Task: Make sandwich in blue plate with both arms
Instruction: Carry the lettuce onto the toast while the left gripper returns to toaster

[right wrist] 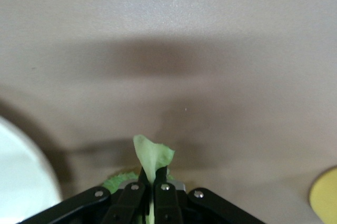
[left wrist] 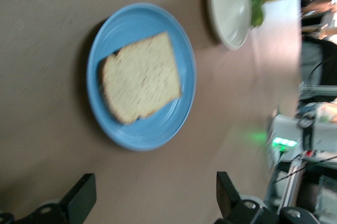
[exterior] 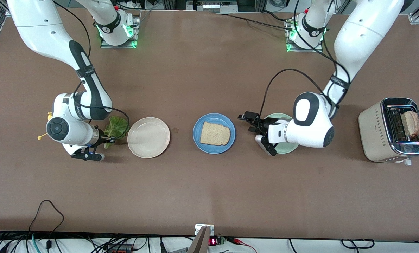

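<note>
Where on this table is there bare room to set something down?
Bare tabletop runs along the front camera's edge, and between the plates and arm bases. The middle row is crowded: lettuce leaf, cream plate, blue plate with bread, mint plate, toaster.

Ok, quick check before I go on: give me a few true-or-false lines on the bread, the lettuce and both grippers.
1. One bread slice lies on the blue plate. True.
2. The right gripper is shut on the lettuce leaf. True.
3. The left gripper holds a bread slice. False: its fingers are open and hold nothing.
4. The toaster is empty. False: a bread slice stands in it.
5. Lettuce already lies on the bread. False: the slice is bare.
</note>
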